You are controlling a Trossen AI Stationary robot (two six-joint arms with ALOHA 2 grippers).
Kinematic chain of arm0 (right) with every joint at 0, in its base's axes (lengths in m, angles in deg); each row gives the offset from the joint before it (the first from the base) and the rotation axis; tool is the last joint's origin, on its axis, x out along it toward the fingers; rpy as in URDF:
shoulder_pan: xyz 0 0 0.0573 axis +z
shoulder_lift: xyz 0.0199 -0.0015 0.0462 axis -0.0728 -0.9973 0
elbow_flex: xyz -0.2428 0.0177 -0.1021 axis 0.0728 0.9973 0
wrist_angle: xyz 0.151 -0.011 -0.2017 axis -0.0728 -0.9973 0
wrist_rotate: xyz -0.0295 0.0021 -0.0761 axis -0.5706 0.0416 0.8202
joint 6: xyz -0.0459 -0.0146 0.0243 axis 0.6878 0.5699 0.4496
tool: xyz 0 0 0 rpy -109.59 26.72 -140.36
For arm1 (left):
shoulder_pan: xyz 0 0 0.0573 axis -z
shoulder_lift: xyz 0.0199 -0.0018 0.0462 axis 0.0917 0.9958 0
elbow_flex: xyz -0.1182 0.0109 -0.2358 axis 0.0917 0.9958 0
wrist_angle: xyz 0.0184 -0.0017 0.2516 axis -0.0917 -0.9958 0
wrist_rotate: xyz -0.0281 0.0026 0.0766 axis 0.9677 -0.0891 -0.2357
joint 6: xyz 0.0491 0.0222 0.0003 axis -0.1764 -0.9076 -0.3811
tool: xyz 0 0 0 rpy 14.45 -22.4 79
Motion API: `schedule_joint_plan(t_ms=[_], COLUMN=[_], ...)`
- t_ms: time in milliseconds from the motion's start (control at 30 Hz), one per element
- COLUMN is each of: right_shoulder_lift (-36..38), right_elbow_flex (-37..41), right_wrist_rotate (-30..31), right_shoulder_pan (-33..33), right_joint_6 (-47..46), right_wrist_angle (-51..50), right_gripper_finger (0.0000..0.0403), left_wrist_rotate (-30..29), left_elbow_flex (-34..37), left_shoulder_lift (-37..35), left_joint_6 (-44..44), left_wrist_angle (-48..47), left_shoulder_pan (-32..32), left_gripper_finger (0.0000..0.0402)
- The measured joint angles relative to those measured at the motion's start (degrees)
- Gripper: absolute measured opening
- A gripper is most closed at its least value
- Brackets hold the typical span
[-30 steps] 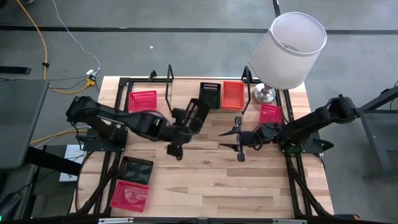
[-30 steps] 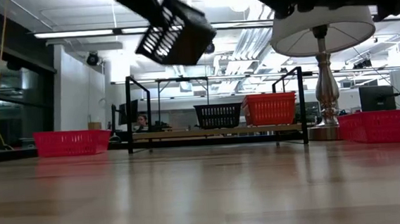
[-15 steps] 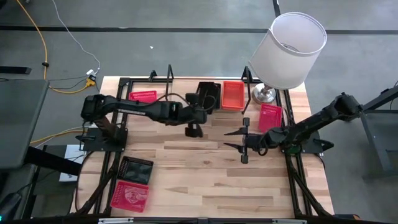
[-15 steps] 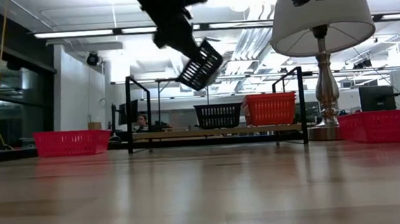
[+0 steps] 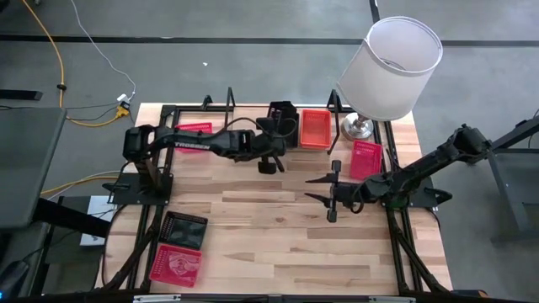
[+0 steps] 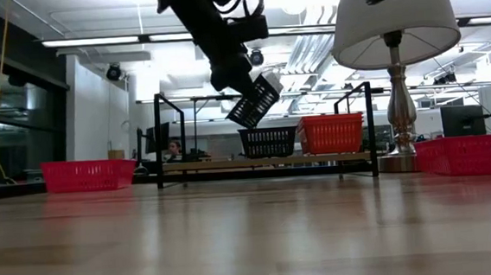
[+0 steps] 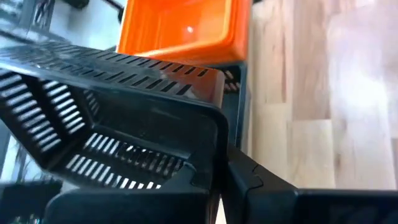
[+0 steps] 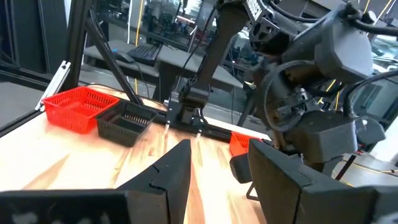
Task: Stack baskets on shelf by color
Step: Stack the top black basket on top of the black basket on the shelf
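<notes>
Nearest, at the lower left of the high view, a red mesh plastic basket lies on the light wood table with a black mesh basket touching its far edge. Right of centre, the right gripper hovers above the bare boards with its jaws spread apart and nothing between them; its two dark fingers show apart in the right wrist view. Just beyond it, a second red mesh basket sits near the base of the white-shaded lamp.

Farther back, at upper centre, the left gripper is clamped on the rim of a tilted black mesh basket, held in the air above the low black metal-rod shelf. On that shelf rests another black basket, directly beneath the held one, with an orange mesh basket just beside it. A third red basket lies at the upper left, beside the shelf's end.
</notes>
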Motion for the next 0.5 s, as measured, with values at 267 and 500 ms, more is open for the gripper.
schedule_joint_plan(t_ms=[267, 500], right_shoulder_lift=[0.00, 0.00], right_elbow_flex=[0.00, 0.00], right_wrist_rotate=[-0.01, -0.02], right_shoulder_pan=[0.00, -0.01], right_joint_6=[-0.15, -1.49], right_wrist_angle=[-0.01, -0.55], right_gripper_finger=[0.0149, 0.0149], left_wrist_rotate=[1.42, 2.01], left_elbow_flex=[-0.02, -0.04], left_shoulder_lift=[-0.04, 1.43], left_joint_6=[-1.97, -1.53], left_wrist_angle=[2.14, 1.88], left_shoulder_pan=[-0.06, -1.25], left_gripper_finger=[0.0001, 0.0010])
